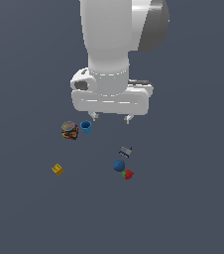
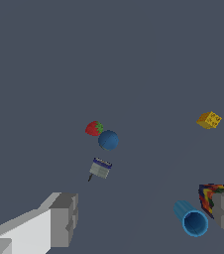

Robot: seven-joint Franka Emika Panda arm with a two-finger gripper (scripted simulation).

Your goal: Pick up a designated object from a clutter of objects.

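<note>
The dark-blue ball (image 1: 119,165) lies on the grey floor, touching or almost touching the red strawberry (image 1: 128,174), with the grey-blue block (image 1: 126,151) just behind it. In the wrist view the ball (image 2: 108,140) sits beside the strawberry (image 2: 94,128) and the block (image 2: 100,168). My gripper (image 1: 111,118) hangs open and empty above the floor, well behind the ball in the exterior view. Its fingers (image 2: 63,219) stand wide apart in the wrist view, with nothing between them.
A light-blue cup (image 1: 85,127) and a multicoloured can with a grey lid (image 1: 69,130) stand close together towards the exterior view's left, near one fingertip. A yellow cube (image 1: 58,169) lies alone further left. In the wrist view the cup (image 2: 191,218) lies by the can (image 2: 211,196).
</note>
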